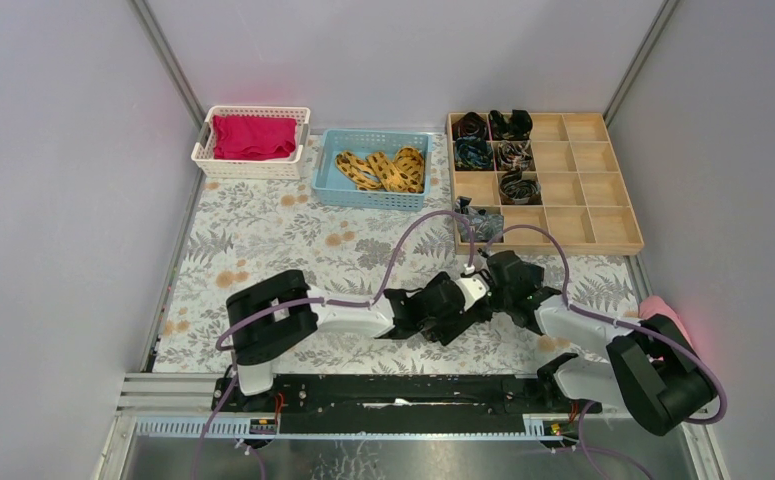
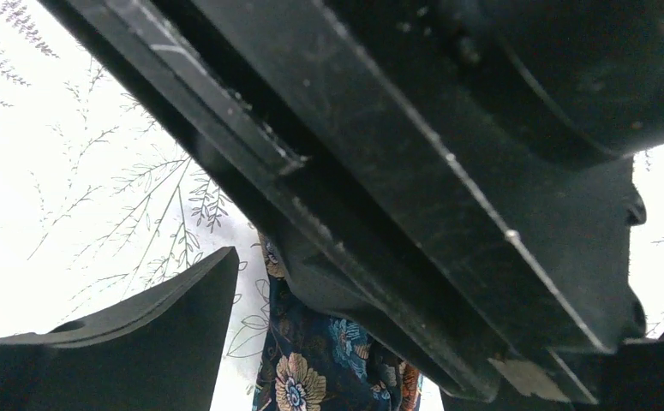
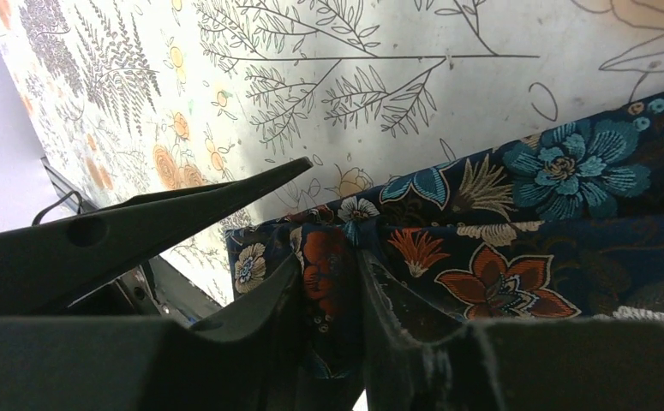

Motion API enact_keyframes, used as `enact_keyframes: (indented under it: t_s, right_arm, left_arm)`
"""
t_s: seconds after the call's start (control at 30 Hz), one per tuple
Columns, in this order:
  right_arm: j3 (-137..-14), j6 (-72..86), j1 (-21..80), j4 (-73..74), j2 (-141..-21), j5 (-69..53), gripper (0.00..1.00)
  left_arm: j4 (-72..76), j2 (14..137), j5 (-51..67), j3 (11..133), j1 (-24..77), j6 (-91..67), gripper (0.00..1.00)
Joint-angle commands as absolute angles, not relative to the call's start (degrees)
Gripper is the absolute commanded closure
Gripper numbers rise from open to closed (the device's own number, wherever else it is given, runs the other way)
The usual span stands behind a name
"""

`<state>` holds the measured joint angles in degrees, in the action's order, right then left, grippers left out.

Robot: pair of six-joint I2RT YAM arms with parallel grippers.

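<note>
A dark blue fabric with orange, teal and cream flowers (image 3: 517, 248) lies on the floral tablecloth (image 3: 328, 77). My right gripper (image 3: 328, 282) is opening around a fold of it, with the cloth between both fingers. In the top view the two grippers meet mid-table, the left gripper (image 1: 460, 297) against the right gripper (image 1: 498, 280), and they hide the fabric. In the left wrist view the right gripper's black body fills most of the frame, and the fabric (image 2: 328, 368) shows beneath it beside my left finger (image 2: 157, 334). The left jaws stand apart, holding nothing.
At the back stand a white basket (image 1: 206, 150) holding red cloth, a blue basket (image 1: 325, 180) with yellow patterned strips, and a wooden divided tray (image 1: 603, 190) with dark rolled items in several cells. A pink object (image 1: 653, 305) lies by the right arm.
</note>
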<state>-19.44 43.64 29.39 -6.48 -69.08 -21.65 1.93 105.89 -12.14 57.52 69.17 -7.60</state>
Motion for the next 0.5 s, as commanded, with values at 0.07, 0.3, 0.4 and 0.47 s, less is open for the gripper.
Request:
enact_keyframes:
  t_s: [0.07, 0.3, 0.4, 0.47]
  right_arm:
    - [-20.61, 38.86, 29.62, 1.78, -67.43, -15.89, 0.59]
    - [-24.03, 35.82, 29.60, 10.16, -59.54, -11.84, 0.48]
    - [-25.97, 34.38, 29.62, 13.57, -56.90, -9.57, 0.48]
    - [-27.07, 33.73, 29.59, 15.93, -55.72, -7.86, 0.49]
  left_arm:
    - [-0.39, 108.76, -6.77, 56.91, 68.03, -8.39, 0.16]
    - [1.10, 109.75, -5.18, 56.39, 68.03, -9.67, 0.18]
    - [1.97, 109.96, -4.31, 56.34, 68.03, -10.39, 0.19]
    - [1.83, 109.82, -4.34, 56.38, 68.03, -10.58, 0.19]
